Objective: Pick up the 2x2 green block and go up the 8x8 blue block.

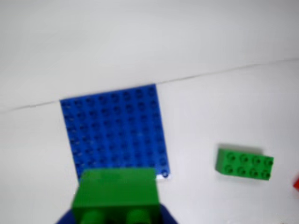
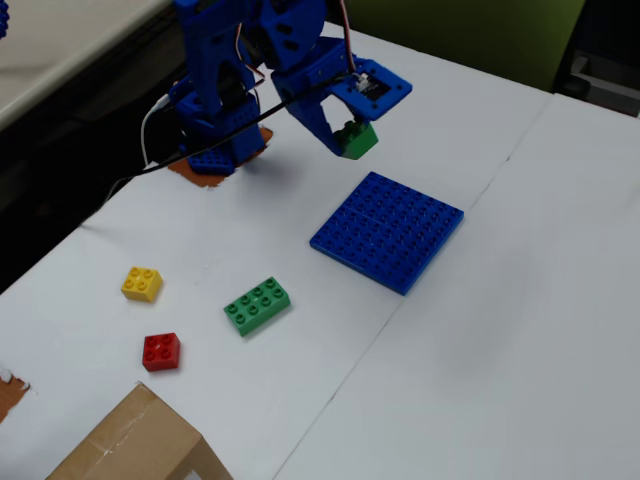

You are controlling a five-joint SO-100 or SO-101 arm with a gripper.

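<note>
Nearest in the fixed view, a brown cardboard box corner (image 2: 135,445) pokes in at the bottom edge of the white counter (image 2: 480,380). Just beyond it lies a small square red plastic brick with four studs (image 2: 161,351), and a little farther a matching small yellow brick (image 2: 142,283). To their right sits a longer green eight-stud brick (image 2: 257,305), flat on the counter and well apart from the arm; the wrist view shows it too (image 1: 244,164), with a sliver of red at the right edge.

Past that brick lies the large flat thin square blue studded plate (image 2: 388,231), set at a slant near a thin seam in the counter. In the wrist view the plate (image 1: 114,133) fills the middle, its far edge by that seam.

Farther back the blue arm (image 2: 250,70) leans out over the counter, its base on an orange-brown patch. The jaws (image 2: 350,135) are clamped on the small square green plastic brick (image 2: 358,141), held in the air, clear of the counter, beside the far-left corner of the plate and not touching it. In the wrist view the brick (image 1: 117,191) sits close to the lens, two of its studs showing, blue jaw parts at either side of it, and it overlaps the plate's near edge.
</note>
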